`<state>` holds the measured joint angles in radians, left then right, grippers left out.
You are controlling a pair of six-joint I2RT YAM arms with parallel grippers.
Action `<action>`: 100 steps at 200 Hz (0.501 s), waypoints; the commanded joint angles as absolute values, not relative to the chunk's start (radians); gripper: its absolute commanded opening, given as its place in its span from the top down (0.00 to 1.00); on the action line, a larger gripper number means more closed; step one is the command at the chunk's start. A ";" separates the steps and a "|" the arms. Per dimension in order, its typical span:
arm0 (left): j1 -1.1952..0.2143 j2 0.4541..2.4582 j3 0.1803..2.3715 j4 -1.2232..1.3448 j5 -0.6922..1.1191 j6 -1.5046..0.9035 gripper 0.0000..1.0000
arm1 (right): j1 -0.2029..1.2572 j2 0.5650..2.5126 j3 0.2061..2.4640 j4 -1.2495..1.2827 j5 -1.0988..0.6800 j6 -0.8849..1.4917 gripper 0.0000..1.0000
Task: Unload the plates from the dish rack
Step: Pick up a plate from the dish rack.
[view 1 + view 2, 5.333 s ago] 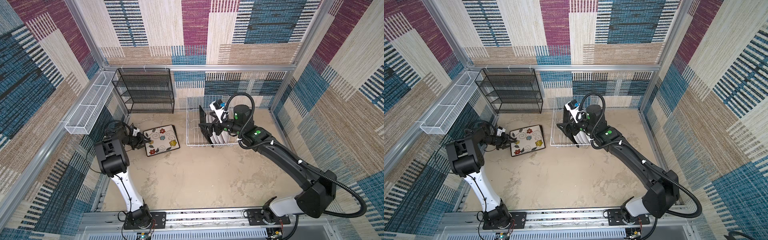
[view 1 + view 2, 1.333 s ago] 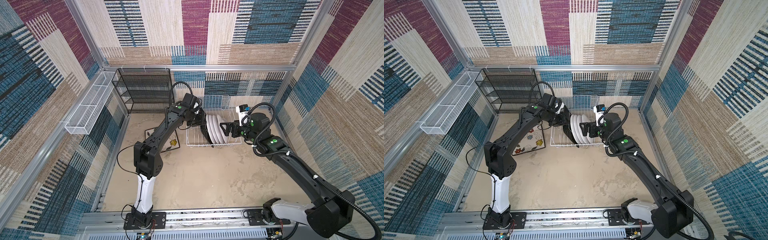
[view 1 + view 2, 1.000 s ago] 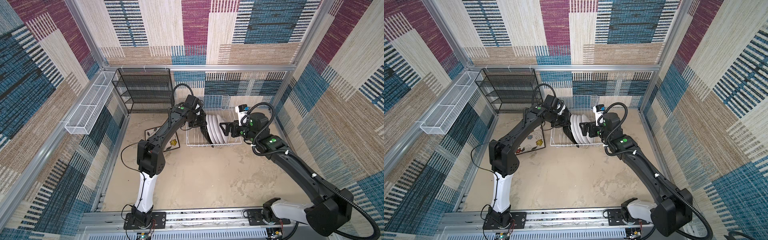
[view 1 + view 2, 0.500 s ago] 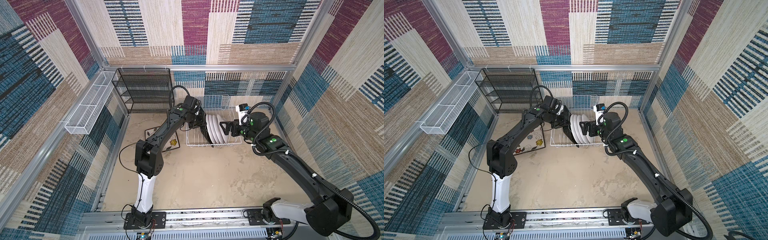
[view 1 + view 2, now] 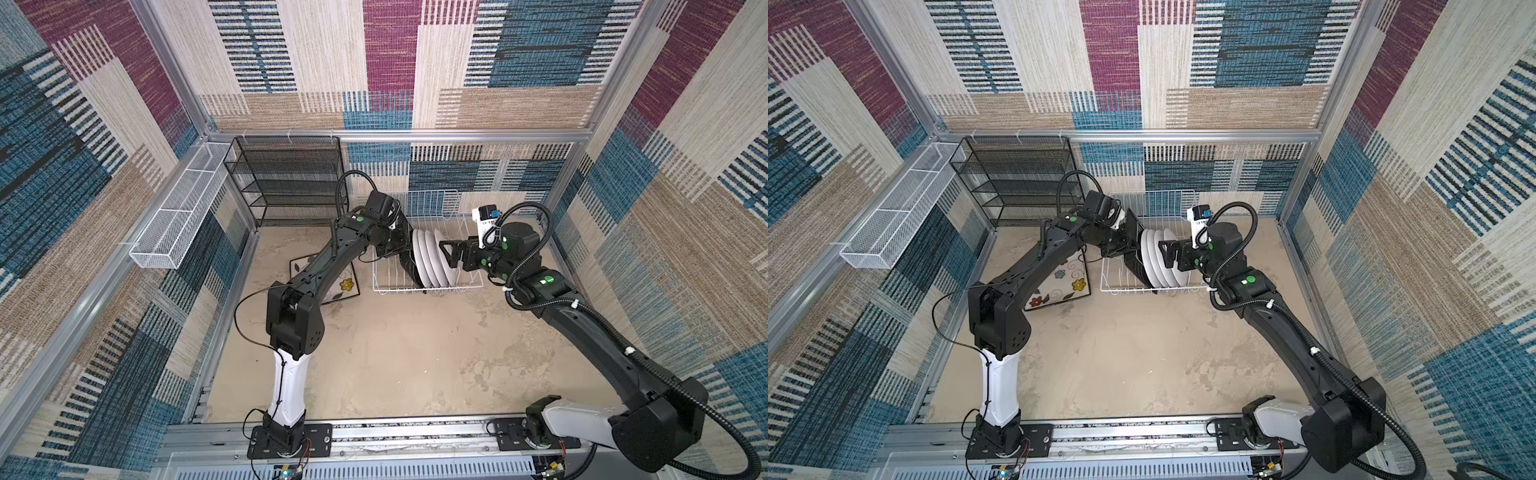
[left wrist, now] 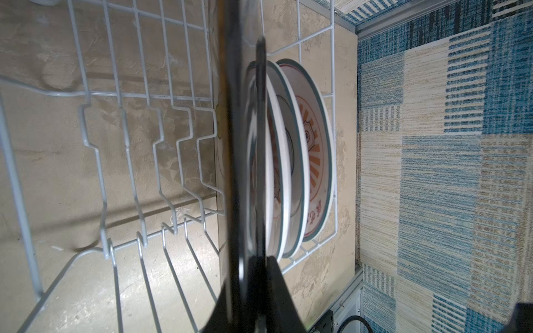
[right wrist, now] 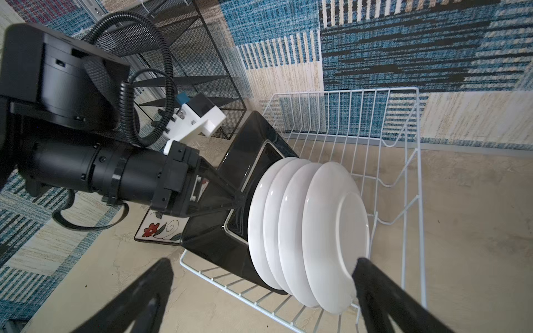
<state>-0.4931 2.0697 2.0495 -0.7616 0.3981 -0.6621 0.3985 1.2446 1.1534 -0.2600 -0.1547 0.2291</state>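
Within patchwork-carpet walls (image 5: 390,62), the dish rack (image 5: 386,275) stands on beige floor (image 5: 415,353).

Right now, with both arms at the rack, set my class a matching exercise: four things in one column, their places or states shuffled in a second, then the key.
Column one
1. left gripper
2. right gripper
3. round plates
4. flowered plate

Column two
A. lying face up on the table
B. open, close to the round plates' white backs
C. standing on edge in the dish rack
D. shut on the black-backed square plate

Pairs: 1-D, 2-B, 3-C, 4-A
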 commanded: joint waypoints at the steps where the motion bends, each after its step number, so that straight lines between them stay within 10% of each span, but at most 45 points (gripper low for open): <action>1: -0.492 2.031 2.065 -0.714 0.431 -0.662 1.00 | 0.398 1.244 1.164 -0.228 -0.152 0.226 0.00; 100: -0.492 1.960 2.085 -0.748 0.409 -0.640 1.00 | 0.397 1.243 1.158 -0.214 -0.152 0.232 0.00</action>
<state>-0.4931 1.9953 2.0628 -0.7971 0.3740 -0.6575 0.3981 1.2438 1.1545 -0.2581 -0.1532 0.2295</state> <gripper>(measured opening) 0.142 0.998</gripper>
